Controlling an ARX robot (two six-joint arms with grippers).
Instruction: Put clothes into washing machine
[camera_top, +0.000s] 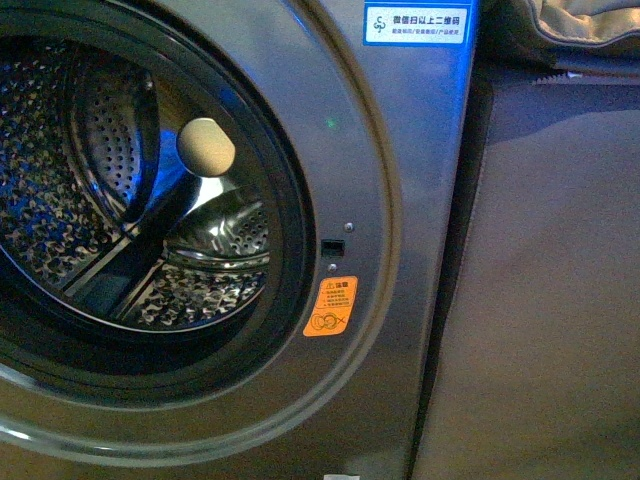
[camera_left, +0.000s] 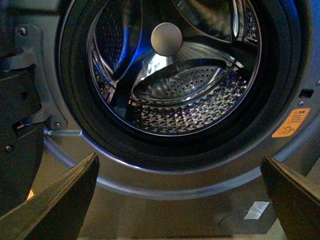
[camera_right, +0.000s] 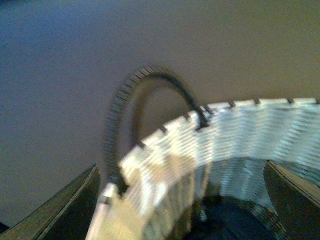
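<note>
The grey washing machine (camera_top: 400, 130) fills the front view, its porthole open on a bare perforated steel drum (camera_top: 110, 200), with an orange warning sticker (camera_top: 330, 306) beside it. No arm shows there. In the left wrist view the drum (camera_left: 190, 95) faces my open, empty left gripper (camera_left: 180, 200), which sits low before the machine's front panel. My open right gripper (camera_right: 182, 200) hovers over the rim of a white woven basket (camera_right: 260, 130) with a dark hoop handle (camera_right: 150, 80). Dark navy clothes (camera_right: 235, 225) lie in the basket's bottom, blurred.
A plain dark flat-fronted cabinet (camera_top: 540, 280) stands right of the machine, with beige fabric (camera_top: 580, 25) on top. A white-and-blue label (camera_top: 415, 22) sits at the machine's top. A small white tag (camera_left: 256, 210) lies low on the front panel. The door hinge (camera_left: 30, 55) is beside the porthole.
</note>
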